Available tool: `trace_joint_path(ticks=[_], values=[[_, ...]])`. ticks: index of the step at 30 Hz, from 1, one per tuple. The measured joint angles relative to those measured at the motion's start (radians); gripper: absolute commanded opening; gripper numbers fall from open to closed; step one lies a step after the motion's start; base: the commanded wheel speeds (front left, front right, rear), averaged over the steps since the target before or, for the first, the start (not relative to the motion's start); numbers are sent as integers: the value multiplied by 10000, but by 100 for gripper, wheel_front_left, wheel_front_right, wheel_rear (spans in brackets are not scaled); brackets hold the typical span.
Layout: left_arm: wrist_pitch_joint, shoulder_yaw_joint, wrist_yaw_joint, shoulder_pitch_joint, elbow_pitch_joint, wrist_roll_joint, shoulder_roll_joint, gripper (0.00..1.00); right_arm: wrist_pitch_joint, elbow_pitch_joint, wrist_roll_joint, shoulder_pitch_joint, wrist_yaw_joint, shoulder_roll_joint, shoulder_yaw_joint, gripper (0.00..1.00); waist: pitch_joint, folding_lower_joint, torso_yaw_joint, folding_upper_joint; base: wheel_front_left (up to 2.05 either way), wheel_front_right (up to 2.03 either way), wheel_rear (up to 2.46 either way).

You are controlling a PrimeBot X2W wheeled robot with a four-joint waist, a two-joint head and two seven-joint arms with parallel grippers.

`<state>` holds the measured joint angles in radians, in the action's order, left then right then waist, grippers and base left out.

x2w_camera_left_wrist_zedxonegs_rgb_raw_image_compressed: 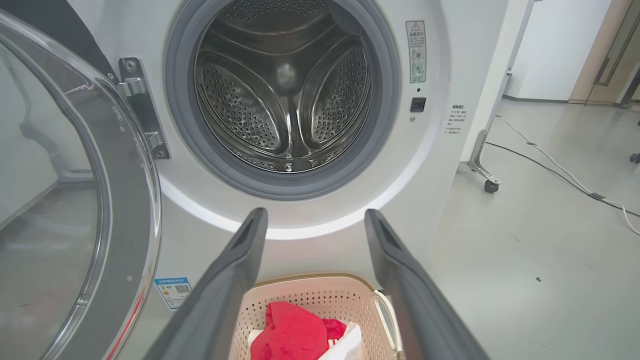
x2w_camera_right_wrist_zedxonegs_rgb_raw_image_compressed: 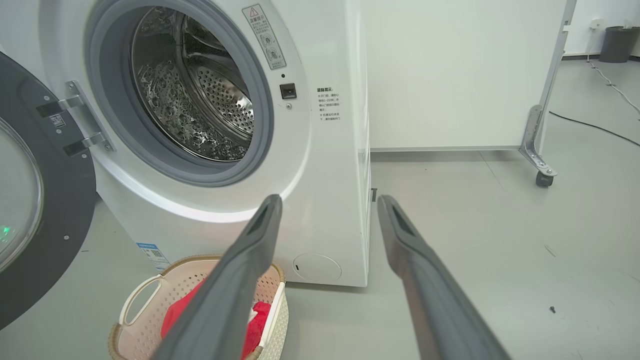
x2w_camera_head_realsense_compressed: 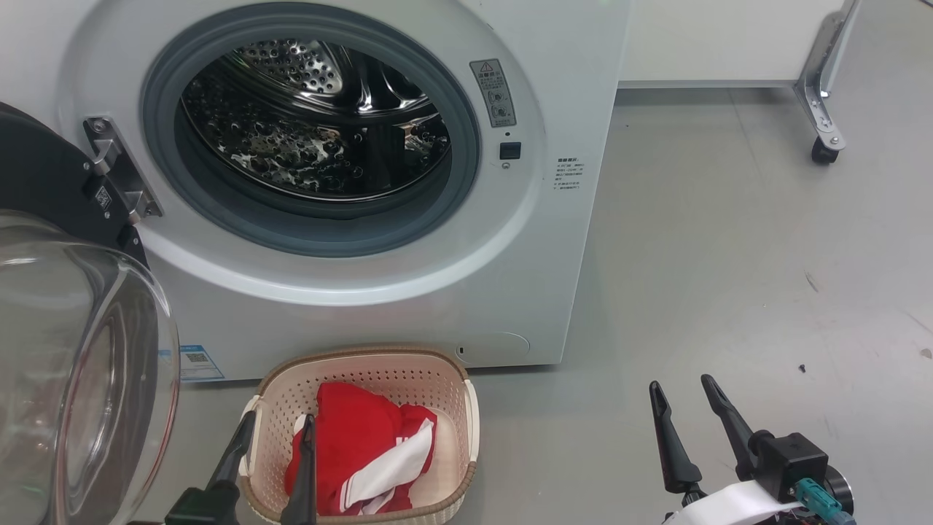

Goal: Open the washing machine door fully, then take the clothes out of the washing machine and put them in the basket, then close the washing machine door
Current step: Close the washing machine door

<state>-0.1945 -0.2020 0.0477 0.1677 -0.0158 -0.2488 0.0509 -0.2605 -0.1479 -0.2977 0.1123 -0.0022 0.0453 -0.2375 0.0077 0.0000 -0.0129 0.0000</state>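
The grey floor (x2w_camera_head_realsense_compressed: 729, 255) carries everything here, and the washing machine (x2w_camera_head_realsense_compressed: 510, 277) stands at its far side, its mouth bare and its steel drum (x2w_camera_left_wrist_zedxonegs_rgb_raw_image_compressed: 285, 90) showing no fabric, so the unloading looks done. The washing machine door (x2w_camera_head_realsense_compressed: 44, 175) hangs swung wide on its hinge to the left of the opening, glass bowl bulging toward the robot; that leaves a free path to the drum, and shutting it appears to be the one step left. The basket (x2w_camera_head_realsense_compressed: 364, 355) sits on the floor just beside the machine's front foot, below the mouth, likely placed there to make the drop short. The clothes (x2w_camera_head_realsense_compressed: 357, 437) lie bunched inside it, red with white stripes. The left pincer (x2w_camera_head_realsense_compressed: 280, 419) hovers above the basket, fingers spread and holding nothing. The right pincer (x2w_camera_head_realsense_compressed: 681, 383), likewise spread and empty, hangs over bare floor, well apart from the basket.
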Motion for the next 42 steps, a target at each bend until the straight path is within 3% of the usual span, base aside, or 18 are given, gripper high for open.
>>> trace_joint_path(ticks=[17,42], values=[[176,8,174,130,491,221,29,100,0,50,0,0,0,-6,13,100,10,0,7,0,-35,40,-4],[408,-171,163,169,924,257,134,100,0,96,13,-20,6,-15,86,100,201,0,53,0,-96,101,-6]])
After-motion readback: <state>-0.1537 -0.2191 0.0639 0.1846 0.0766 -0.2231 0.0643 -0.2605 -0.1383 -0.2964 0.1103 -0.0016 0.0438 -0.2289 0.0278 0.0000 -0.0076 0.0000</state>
